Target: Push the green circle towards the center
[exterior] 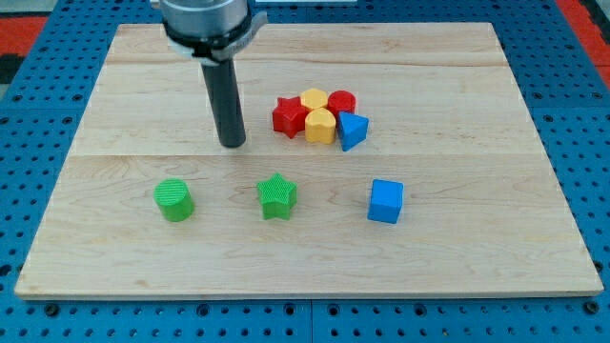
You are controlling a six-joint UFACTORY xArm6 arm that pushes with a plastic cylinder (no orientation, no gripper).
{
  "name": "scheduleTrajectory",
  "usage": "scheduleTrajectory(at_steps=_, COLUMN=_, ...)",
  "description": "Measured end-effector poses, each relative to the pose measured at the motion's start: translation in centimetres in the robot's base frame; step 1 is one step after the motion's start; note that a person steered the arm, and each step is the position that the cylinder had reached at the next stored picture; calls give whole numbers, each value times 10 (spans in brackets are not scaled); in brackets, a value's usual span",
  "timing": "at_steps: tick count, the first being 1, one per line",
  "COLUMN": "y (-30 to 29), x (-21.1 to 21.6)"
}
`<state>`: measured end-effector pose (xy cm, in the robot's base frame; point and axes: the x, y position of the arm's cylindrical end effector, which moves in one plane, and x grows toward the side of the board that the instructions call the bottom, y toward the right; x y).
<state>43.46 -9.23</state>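
Green circle (174, 200) sits near-left on tabletop (457, 86), left of green star (277, 196). Rod's tip (233, 144) rests farther back, apart from both; no end effector, nothing grasped.

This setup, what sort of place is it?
Probably a robotics lab bench: a wooden board on a blue pegboard, toy blocks like the green circle, and my tip above it.

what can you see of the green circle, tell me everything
The green circle is a short, upright cylinder with a ribbed top, plastic by the look. It stands on the wooden board towards the view's lower left, touching nothing. The green star sits apart to its right. My tip is above it in the view and slightly right, clear of it.
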Motion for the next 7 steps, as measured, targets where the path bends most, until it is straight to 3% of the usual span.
scheduleTrajectory(at_steps=2, y=13, x=57)
scheduleTrajectory(at_steps=4, y=-22, x=127)
scheduleTrajectory(at_steps=5, y=-61, x=133)
scheduleTrajectory(at_steps=7, y=-85, x=112)
